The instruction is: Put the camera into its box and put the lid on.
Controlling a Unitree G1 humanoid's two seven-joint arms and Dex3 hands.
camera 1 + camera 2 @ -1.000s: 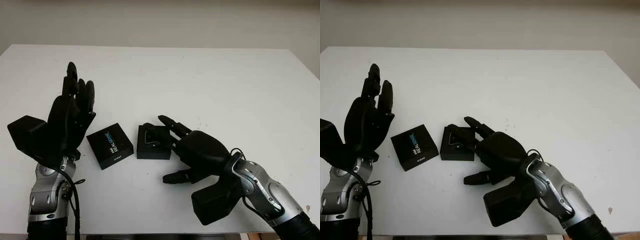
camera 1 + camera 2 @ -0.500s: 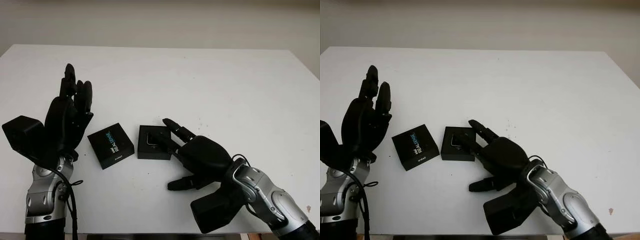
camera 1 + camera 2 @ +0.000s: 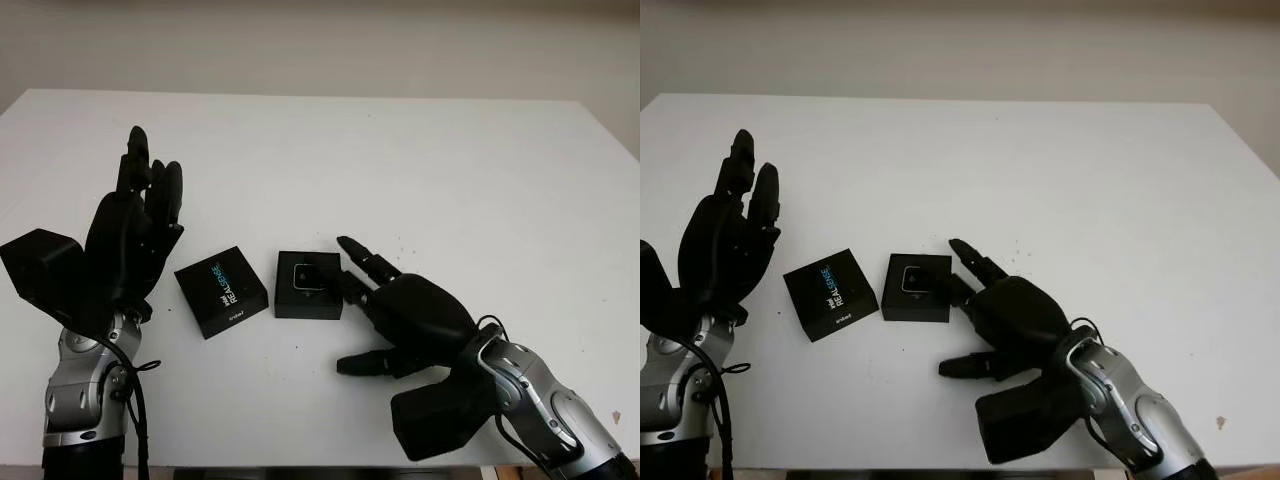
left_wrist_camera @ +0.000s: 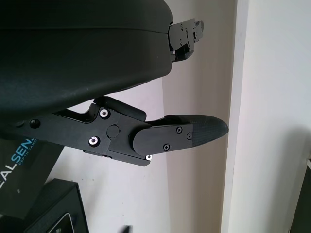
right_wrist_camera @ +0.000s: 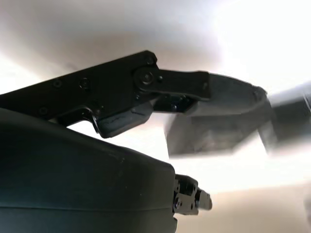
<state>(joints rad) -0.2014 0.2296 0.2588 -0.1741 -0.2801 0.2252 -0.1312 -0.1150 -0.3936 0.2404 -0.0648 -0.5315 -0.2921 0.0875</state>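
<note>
On the white table in the left eye view, the open black box sits near the middle with the camera lying inside it. The lid, printed side up, lies just to the box's left, apart from it. The right hand hovers at the box's right side, holding nothing, fingers extended, fingertips close to the box edge. The left hand is raised left of the lid, empty, fingers extended.

From the right eye, the lid sits skewed relative to the box; lowered without turning, it would likely catch a corner and sit crooked. A nudge from the right hand could also slide the box.

At the left wrist, the lid's lettering and the box's corner lie beneath the hand.

At the right wrist, the box blurs just beyond a finger.

Broad bare table surrounds both pieces, with every edge well away.
</note>
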